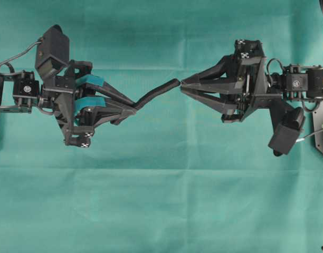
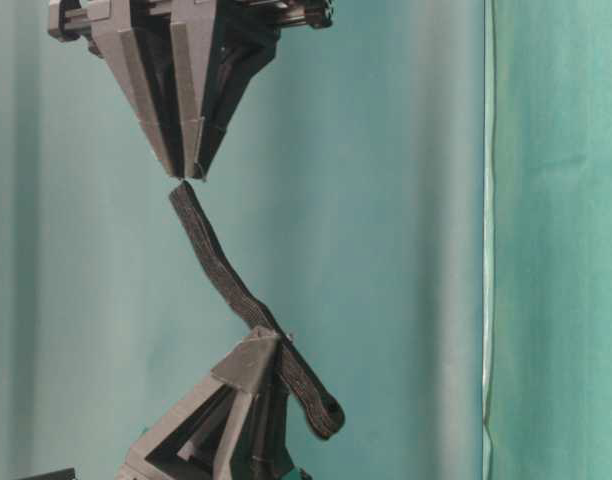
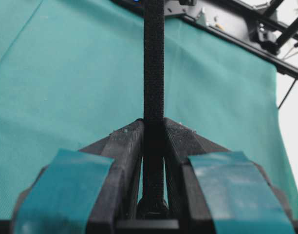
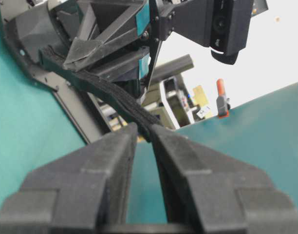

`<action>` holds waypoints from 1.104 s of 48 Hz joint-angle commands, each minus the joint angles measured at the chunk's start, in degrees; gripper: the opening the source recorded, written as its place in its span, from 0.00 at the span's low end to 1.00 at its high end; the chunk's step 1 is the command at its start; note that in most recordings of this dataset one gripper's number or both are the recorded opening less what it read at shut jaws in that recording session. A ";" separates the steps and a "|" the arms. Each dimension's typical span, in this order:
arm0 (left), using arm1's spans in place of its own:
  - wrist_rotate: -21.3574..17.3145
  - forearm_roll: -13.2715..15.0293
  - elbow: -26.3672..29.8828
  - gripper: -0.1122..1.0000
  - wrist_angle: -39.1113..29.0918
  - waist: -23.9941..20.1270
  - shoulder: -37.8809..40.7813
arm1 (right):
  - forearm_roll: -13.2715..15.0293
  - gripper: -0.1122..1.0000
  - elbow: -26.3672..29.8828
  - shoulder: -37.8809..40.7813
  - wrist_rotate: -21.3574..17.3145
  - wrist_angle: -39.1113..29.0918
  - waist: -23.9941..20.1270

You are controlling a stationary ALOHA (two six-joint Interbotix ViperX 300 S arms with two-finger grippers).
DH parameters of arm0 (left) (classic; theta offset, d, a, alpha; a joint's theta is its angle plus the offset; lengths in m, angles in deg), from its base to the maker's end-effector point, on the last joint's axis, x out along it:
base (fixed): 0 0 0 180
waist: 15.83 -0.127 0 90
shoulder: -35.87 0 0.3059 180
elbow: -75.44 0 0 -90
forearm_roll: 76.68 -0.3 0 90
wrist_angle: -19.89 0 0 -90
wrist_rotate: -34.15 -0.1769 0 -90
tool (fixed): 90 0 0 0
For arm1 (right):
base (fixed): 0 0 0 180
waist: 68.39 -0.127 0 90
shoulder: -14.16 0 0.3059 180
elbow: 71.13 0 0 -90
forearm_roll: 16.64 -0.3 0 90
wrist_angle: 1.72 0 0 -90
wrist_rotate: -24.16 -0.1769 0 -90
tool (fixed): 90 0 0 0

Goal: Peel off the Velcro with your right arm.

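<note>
The Velcro (image 1: 156,95) is a black strip in the air between both grippers, above the green cloth. My left gripper (image 1: 134,109), with teal-taped fingers, is shut on it near one end. In the left wrist view the Velcro (image 3: 154,63) runs up from between the left gripper's (image 3: 153,124) tips, its rounded knob behind them. My right gripper (image 1: 181,84), with plain dark fingers, has its tips right at the strip's other end but does not hold it. In the right wrist view the Velcro (image 4: 105,92) reaches the right gripper (image 4: 144,129). From table level the Velcro (image 2: 221,270) slants between them.
A green cloth (image 1: 161,200) covers the table, and a green backdrop (image 2: 556,240) hangs behind it. The two arms face each other across the middle. A dark frame rail (image 3: 236,39) runs along the cloth's far edge, and an orange clamp (image 4: 221,100) stands beyond the table.
</note>
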 commanded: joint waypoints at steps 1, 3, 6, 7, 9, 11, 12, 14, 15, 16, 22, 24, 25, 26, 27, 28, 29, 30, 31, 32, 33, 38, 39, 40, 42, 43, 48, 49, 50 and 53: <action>0.00 0.18 0.70 0.19 0.62 -0.09 -0.97 | -0.18 0.08 0.44 -0.88 -0.18 1.49 0.09; 0.00 0.09 0.62 0.19 0.62 -0.09 -0.88 | -0.18 0.07 0.44 -0.79 -0.18 1.58 0.09; 0.00 0.09 0.62 0.19 0.62 0.00 -0.88 | -0.18 0.06 0.53 -0.53 -0.18 1.67 0.26; 0.00 0.09 0.62 0.19 0.62 -0.09 -0.97 | -0.18 0.05 0.53 -0.44 -0.18 1.67 0.26; 0.00 0.09 0.62 0.19 0.62 -0.09 -0.88 | -0.18 0.04 0.53 -0.26 -0.18 1.67 0.26; 0.00 0.09 0.62 0.19 0.62 -0.09 -0.97 | -0.18 0.04 0.53 -0.18 -0.18 1.67 0.35; 0.00 0.09 0.70 0.19 0.62 -0.09 -0.97 | -0.09 0.04 0.53 -0.09 -0.18 1.67 0.35; 0.00 0.09 0.62 0.19 0.62 -0.09 -0.88 | -0.18 0.04 0.53 0.09 -0.18 1.67 0.44; 0.00 0.09 0.62 0.19 0.62 -0.09 -0.88 | -0.18 0.04 0.53 0.18 -0.18 1.67 0.44; 0.00 0.09 0.62 0.19 0.62 -0.09 -0.88 | -0.18 0.04 0.53 0.26 -0.18 1.58 0.53; 0.00 0.09 0.62 0.19 0.62 -0.09 -0.97 | -0.35 0.04 0.62 0.18 -0.26 1.41 0.70; 0.00 0.09 0.62 0.19 0.62 0.00 -0.97 | -0.35 0.04 0.62 0.26 -0.26 1.32 0.79; 0.00 0.18 0.62 0.19 0.62 -0.09 -0.97 | -0.35 0.04 0.53 0.26 -0.26 1.32 0.70; 0.00 0.09 0.62 0.19 0.62 0.00 -0.88 | -0.35 0.04 0.53 0.18 -0.26 1.32 0.70; 0.00 0.09 0.62 0.19 0.62 -0.09 -0.97 | -0.35 0.04 0.44 0.18 -0.26 1.32 0.70; 0.00 0.09 0.62 0.19 0.62 -0.09 -0.97 | -0.44 0.04 0.44 0.18 -0.35 1.23 0.79; 0.00 0.18 0.62 0.19 0.62 -0.09 -0.88 | -0.44 0.04 0.44 0.26 -0.35 1.23 0.79; 0.00 0.09 0.62 0.19 0.62 -0.09 -0.97 | -0.44 0.05 0.44 0.26 -0.35 1.05 0.79; 0.00 0.09 0.70 0.19 0.62 0.00 -0.88 | -0.44 0.05 0.44 0.18 -0.35 0.97 0.79; 0.00 0.09 0.70 0.19 0.62 0.00 -0.97 | -0.44 0.05 0.44 0.26 -0.35 0.88 0.79; 0.00 0.18 0.62 0.19 0.62 -0.09 -0.88 | -0.44 0.06 0.44 0.18 -0.35 0.79 0.70; 0.00 0.09 0.62 0.19 0.62 0.00 -0.97 | -0.44 0.11 0.44 0.18 -0.35 0.62 0.79; 0.00 0.09 0.62 0.19 0.62 0.00 -0.88 | -0.44 0.13 0.44 0.26 -0.35 0.53 0.79; 0.00 0.18 0.62 0.19 0.62 0.00 -0.97 | -0.44 0.15 0.44 0.26 -0.35 0.62 0.79; 0.00 0.09 0.62 0.19 0.62 -0.09 -0.97 | -0.44 0.20 0.53 0.26 -0.35 0.53 0.79; 0.00 0.09 0.62 0.19 0.62 -0.09 -0.88 | -0.44 0.23 0.53 0.18 -0.35 0.53 0.79; 0.00 0.09 0.62 0.19 0.62 -0.09 -0.88 | -0.44 0.28 0.70 0.26 -0.35 0.70 0.79; 0.00 0.18 0.62 0.19 0.62 -0.09 -0.97 | -0.35 0.27 0.70 0.26 -0.35 0.70 0.79; 0.00 0.09 0.62 0.19 0.62 -0.09 -0.88 | -0.44 0.27 0.70 0.35 -0.35 0.88 0.79; 0.00 0.09 0.62 0.19 0.62 -0.09 -0.88 | -0.44 0.27 0.88 0.53 -0.35 0.88 0.70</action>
